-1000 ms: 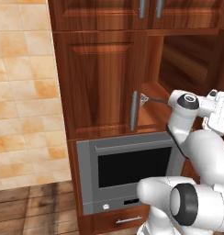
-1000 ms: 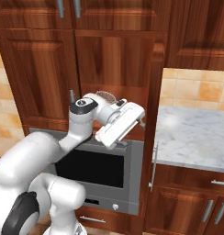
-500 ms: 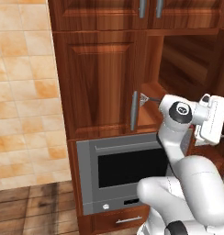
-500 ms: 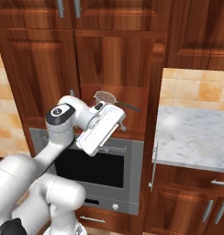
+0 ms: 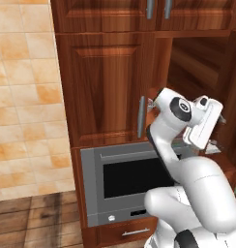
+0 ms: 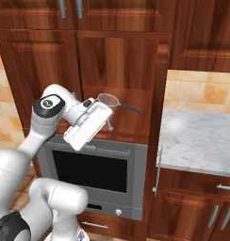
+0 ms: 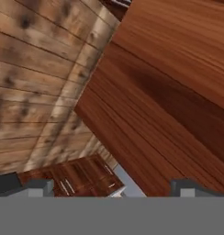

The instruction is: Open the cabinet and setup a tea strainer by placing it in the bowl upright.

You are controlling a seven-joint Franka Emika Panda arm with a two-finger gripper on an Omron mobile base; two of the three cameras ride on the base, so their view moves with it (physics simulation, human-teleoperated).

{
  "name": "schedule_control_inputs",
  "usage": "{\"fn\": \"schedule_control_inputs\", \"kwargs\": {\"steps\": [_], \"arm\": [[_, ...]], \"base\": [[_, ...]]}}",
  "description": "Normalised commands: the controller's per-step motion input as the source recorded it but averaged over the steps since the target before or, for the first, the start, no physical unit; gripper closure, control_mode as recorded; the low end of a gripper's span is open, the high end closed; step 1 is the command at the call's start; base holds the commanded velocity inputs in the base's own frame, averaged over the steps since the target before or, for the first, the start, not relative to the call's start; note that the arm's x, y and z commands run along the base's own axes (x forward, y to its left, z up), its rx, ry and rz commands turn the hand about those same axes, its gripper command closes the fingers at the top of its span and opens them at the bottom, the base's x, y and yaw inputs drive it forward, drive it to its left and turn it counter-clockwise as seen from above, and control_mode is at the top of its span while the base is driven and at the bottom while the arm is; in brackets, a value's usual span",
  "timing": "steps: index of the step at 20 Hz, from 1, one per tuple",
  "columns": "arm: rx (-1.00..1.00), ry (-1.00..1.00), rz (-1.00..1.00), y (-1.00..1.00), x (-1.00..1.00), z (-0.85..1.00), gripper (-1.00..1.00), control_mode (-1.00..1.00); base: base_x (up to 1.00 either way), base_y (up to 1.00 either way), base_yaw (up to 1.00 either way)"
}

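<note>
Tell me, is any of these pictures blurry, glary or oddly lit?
Left base view: sharp, even light, the open cabinet shaded inside. Right base view: crisp, with a soft sheen on the marble counter and the tea strainer clear against the wood. Hand view: tilted, close on wood grain, the floor planks smeared and soft.

Moved my arm left across the front of the open cabinet (image 6: 121, 70); gripper (image 6: 109, 125) now tilted down, clear of the strainer (image 6: 107, 99).
</note>
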Motion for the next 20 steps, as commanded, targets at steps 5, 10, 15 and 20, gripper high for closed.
{"fn": "schedule_control_inputs", "kwargs": {"steps": [5,10,15,20], "arm": [[0.24,-0.22,0.31,0.00,0.67,0.00,-1.00,-1.00],[0.26,-0.15,0.55,0.00,0.62,0.00,-1.00,-1.00],[0.19,-0.02,0.62,-0.02,0.55,0.00,-1.00,-1.00],[0.21,0.00,0.21,-0.05,0.01,0.00,-1.00,-1.00]], "base": [[0.00,0.00,0.00],[0.00,0.00,0.00],[0.00,0.00,0.00],[0.00,0.00,0.00]]}}
